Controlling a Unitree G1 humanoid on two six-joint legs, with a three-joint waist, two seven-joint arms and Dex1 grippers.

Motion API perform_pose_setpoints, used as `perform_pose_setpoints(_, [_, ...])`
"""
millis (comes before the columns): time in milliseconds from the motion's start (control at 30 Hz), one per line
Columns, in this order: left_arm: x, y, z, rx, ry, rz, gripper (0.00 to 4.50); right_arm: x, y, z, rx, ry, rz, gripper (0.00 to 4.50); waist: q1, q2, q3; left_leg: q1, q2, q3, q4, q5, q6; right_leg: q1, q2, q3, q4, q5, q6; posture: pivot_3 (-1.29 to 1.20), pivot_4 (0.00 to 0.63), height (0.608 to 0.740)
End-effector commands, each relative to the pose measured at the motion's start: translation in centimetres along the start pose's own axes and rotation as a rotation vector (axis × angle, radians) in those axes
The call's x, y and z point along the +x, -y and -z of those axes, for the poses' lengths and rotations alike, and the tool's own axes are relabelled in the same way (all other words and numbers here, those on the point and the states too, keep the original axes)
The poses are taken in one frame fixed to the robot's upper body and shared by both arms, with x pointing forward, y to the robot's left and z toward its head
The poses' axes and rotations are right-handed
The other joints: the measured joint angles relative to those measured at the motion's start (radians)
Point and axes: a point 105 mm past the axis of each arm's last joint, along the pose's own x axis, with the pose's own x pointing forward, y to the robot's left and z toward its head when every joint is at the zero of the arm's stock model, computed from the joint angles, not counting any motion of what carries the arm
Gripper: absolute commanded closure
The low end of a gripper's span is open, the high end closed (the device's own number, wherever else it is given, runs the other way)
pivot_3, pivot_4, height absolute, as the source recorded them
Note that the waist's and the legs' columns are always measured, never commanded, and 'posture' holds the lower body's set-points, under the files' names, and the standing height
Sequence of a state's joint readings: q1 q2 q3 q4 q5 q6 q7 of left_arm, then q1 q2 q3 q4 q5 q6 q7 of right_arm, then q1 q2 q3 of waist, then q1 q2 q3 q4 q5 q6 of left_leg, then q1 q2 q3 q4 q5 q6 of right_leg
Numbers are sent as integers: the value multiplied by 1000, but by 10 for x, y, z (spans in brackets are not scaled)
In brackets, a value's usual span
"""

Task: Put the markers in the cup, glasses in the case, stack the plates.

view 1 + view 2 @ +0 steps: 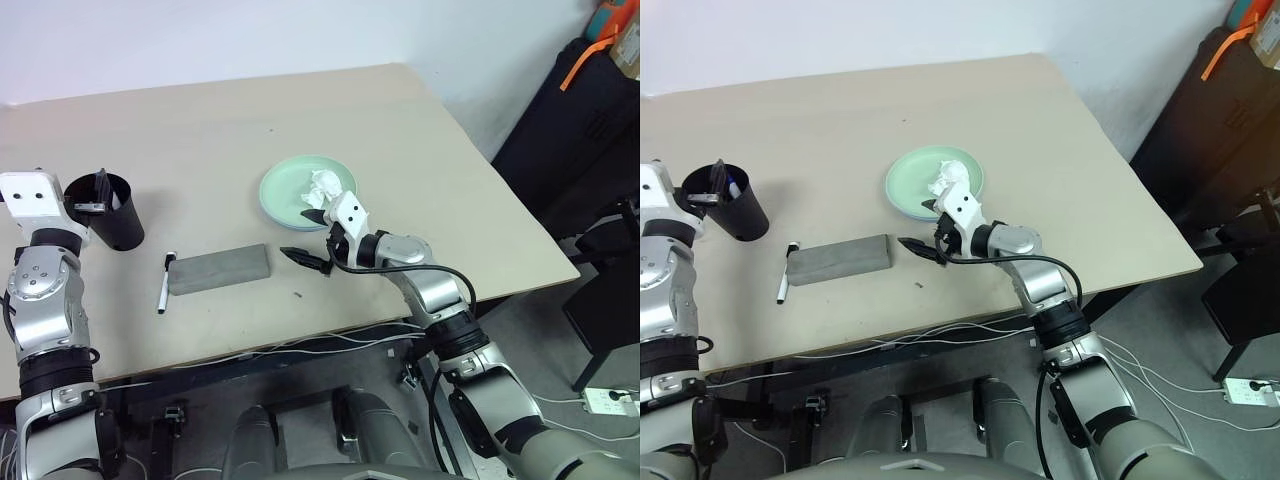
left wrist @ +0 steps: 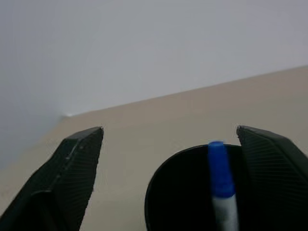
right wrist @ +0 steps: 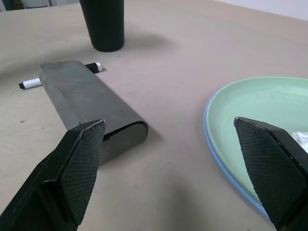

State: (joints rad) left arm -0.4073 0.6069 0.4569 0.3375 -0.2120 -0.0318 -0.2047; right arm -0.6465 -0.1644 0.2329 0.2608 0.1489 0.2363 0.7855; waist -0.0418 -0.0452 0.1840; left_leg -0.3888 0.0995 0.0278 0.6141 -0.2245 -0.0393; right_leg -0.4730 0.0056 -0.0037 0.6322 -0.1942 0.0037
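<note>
Head views: the left hand (image 1: 92, 197) hangs open over the cup (image 1: 110, 215) at the desk's (image 1: 300, 110) left; the right hand (image 1: 312, 240) is open between the case (image 1: 218, 269) and the mint plate (image 1: 290, 185), which holds a tissue (image 1: 322, 185). The black-capped marker (image 1: 164, 283) lies against the case's left end.

Left wrist: the blue-capped marker (image 2: 222, 183) stands inside the cup.

Right wrist: a blue plate's rim (image 3: 216, 159) shows under the mint plate.
</note>
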Motion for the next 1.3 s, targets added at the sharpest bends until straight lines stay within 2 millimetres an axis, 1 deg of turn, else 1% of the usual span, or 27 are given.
perform_pose_setpoints(33, [1,-8,-15,1,33,-25,29,3,-2,-16,-21,60,-10,0,0,0,0,0,0,0,0,0,0,0,0,0,0,0,0,0,150,733])
perform_pose_setpoints(200, [3,-14,-47,-8,99,-46,29,5,3,-26,17,104,5,0,-1,0,0,-1,0,0,0,0,0,0,0,0,0,0,0,0,150,733])
perform_pose_setpoints(267, [2,-12,-72,-7,129,-35,29,5,12,-36,64,146,26,0,-2,0,0,-1,0,0,0,0,0,-1,0,0,0,0,0,0,150,733])
perform_pose_setpoints(300, [1,-11,-79,-2,133,-30,29,5,15,-40,78,160,33,0,-2,0,0,-2,0,0,0,0,0,-1,0,0,0,0,0,0,150,733])
perform_pose_setpoints(433, [-5,-12,-100,-33,123,-26,29,7,19,-41,82,166,36,0,-2,0,0,-1,0,0,0,0,0,-1,0,0,0,0,0,0,150,733])
perform_pose_setpoints(500, [-9,-10,-103,-47,99,-14,29,8,19,-41,88,166,29,0,-3,0,0,-1,0,0,0,0,0,-1,0,0,0,0,0,0,150,733])
perform_pose_setpoints(600, [-22,-15,-91,-123,-103,-90,29,7,23,-41,116,164,27,0,-5,0,0,-1,0,0,0,0,0,-1,0,0,0,0,0,0,150,733])
perform_pose_setpoints(633, [-29,-12,-91,-124,-146,-71,29,7,25,-40,118,162,27,0,-6,0,0,-1,0,0,0,0,0,-1,0,1,0,0,0,0,150,733])
perform_pose_setpoints(700, [-44,1,-88,-109,-237,12,29,8,26,-37,123,152,27,0,-8,0,0,-1,0,0,0,0,0,-1,0,1,0,0,1,0,150,733])
perform_pose_setpoints(733, [-53,5,-84,-74,-303,42,29,9,27,-36,124,148,24,0,-8,0,0,-1,0,0,0,0,0,-1,0,1,0,0,1,0,150,733])
perform_pose_setpoints(800, [-69,12,-76,-65,-409,82,29,11,27,-36,121,147,18,0,-8,0,0,-1,0,-1,0,0,0,-1,1,1,0,0,1,0,150,733])
perform_pose_setpoints(900, [-86,28,-73,-84,-487,182,29,13,28,-36,121,150,12,0,-8,0,0,-1,0,-1,0,0,0,-1,1,1,0,0,0,0,150,733])
perform_pose_setpoints(933, [-91,32,-68,-89,-513,212,29,14,28,-36,120,150,10,0,-7,0,0,-1,0,-2,0,0,0,0,1,0,0,0,0,0,150,733])
perform_pose_setpoints(1000, [-104,41,-49,-93,-608,288,29,16,28,-35,119,150,7,0,-10,0,0,0,0,-2,1,0,0,0,1,0,0,0,0,0,150,733])
perform_pose_setpoints(1033, [-111,43,-38,-74,-659,297,29,17,28,-35,118,149,5,0,-14,0,0,1,-1,-2,1,0,0,1,1,1,0,0,-1,0,150,733])
perform_pose_setpoints(1100, [-118,43,-23,-65,-722,275,29,18,26,-34,112,149,-1,0,-21,0,0,1,-1,-3,0,0,0,1,1,1,0,-1,-1,0,150,733])
perform_pose_setpoints(1300, [-127,47,4,-94,-815,224,29,13,26,-31,110,140,-1,0,-24,0,0,0,-1,-4,1,0,0,1,0,0,0,-2,-3,0,150,733])
